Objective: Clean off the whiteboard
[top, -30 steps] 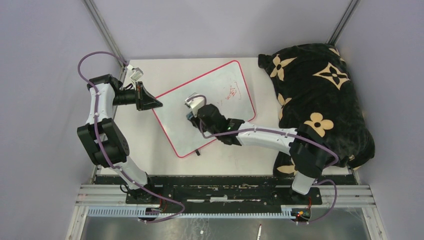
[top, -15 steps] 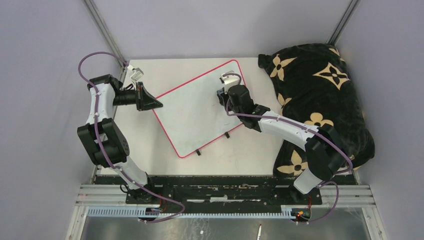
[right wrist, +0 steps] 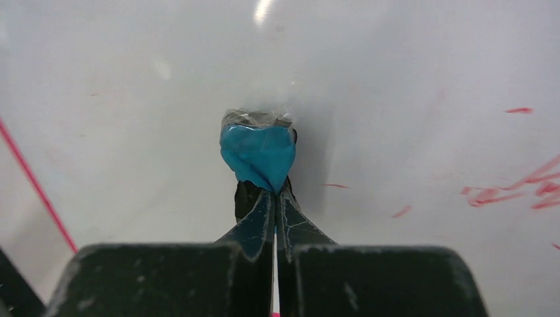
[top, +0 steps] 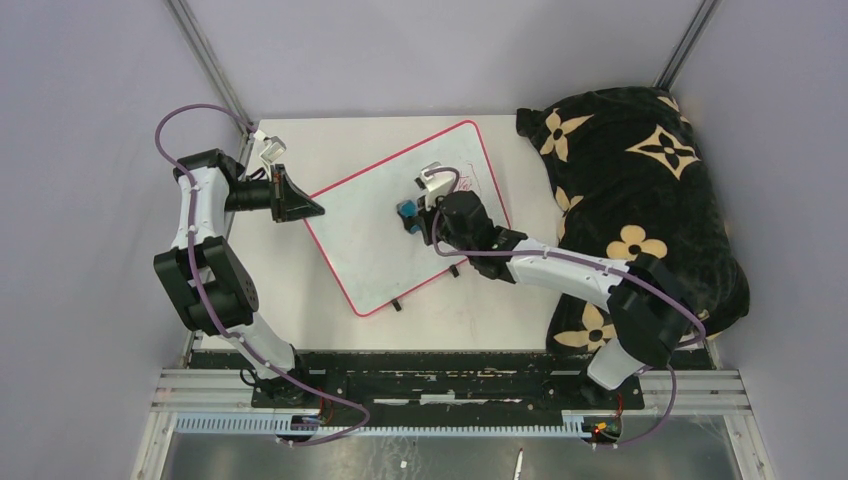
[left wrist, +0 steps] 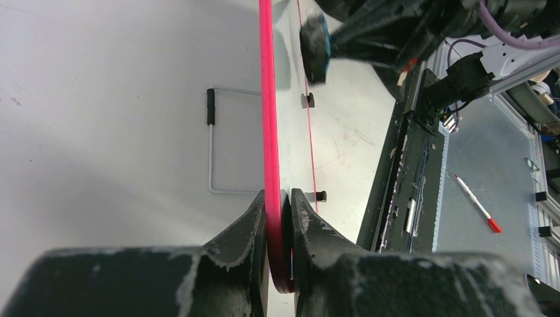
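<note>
The right gripper (right wrist: 274, 198) is pressed shut on a blue eraser (right wrist: 257, 155), which is set against the whiteboard (top: 365, 240) near its middle. The red marks (right wrist: 522, 188) lie to the eraser's right, toward the board's far-right end along its long axis. The left gripper (left wrist: 280, 211) pinches the board's left edge, well apart from them.

arms (top: 193, 205): white links, black joints | cables (top: 158, 130): purple | tool (left wrist: 280, 198): black, seemingly scuffed

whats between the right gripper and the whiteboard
A small blue eraser, pinched by the shut right gripper, with its far end seemingly against the whiteboard. The right wrist view shows it best.
</note>
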### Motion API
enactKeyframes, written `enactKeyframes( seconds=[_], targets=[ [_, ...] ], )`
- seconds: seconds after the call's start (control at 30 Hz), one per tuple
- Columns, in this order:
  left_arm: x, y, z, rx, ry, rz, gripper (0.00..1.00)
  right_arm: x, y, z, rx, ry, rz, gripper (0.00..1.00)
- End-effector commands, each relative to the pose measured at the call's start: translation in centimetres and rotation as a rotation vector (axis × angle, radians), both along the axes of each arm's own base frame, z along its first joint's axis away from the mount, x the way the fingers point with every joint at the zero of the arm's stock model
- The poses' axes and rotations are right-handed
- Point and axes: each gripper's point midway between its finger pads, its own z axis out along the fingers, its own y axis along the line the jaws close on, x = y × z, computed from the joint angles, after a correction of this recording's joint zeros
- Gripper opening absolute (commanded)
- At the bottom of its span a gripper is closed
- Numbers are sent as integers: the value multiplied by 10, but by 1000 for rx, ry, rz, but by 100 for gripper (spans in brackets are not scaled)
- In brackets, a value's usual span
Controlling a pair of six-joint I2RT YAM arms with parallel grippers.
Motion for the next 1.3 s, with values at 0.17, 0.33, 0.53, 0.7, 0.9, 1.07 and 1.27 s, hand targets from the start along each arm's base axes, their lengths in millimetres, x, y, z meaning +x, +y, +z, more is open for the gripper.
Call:
enactKeyframes(
  seconds=[0.17, 0.33, 0.53, 0.7, 0.9, 1.07, 1.27],
  targets=[
    [-7, 2, -2, 101, -42, -26, 3, 9, 17, 4, 26, -3, 1, 1],
    [-9, 3, -4, 105, -41, -27, 3, 37, -38, -11, -2, 25, -153, 1],
    [-8, 2, -3, 100, -41, -28, 3, 57, -105, -21, -48, 28, -314, 0],
    [-8, 3, -2, 102, -45, -25, 3, 70, -143, -33, -72, 48, -411, 0],
    [-9, 3, -4, 104, -38, -26, 3, 68, -133, -26, -7, 56, -354, 1],
    [-8, 2, -3, 98, -40, -26, 3, 48, -95, -10, 106, 62, -216, 1],
    [-8, 1, -2, 93, -39, -26, 3, 18, -47, -1, 136, 54, -88, 1]
  ],
)
